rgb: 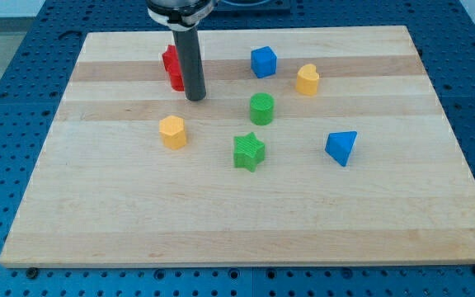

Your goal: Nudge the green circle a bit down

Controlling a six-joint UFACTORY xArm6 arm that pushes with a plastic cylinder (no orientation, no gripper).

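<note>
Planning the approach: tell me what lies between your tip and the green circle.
Nothing: in the camera view, bare board separates my tip from the green circle.

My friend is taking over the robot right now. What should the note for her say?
My tip rests on the board, beside the red block, to the view's upper left of the green circle. They do not touch.
The green star sits just below the circle.
Done: no contact with the circle yet.
Left: bring the tip above the circle and push it down a little, watching the star.
</note>
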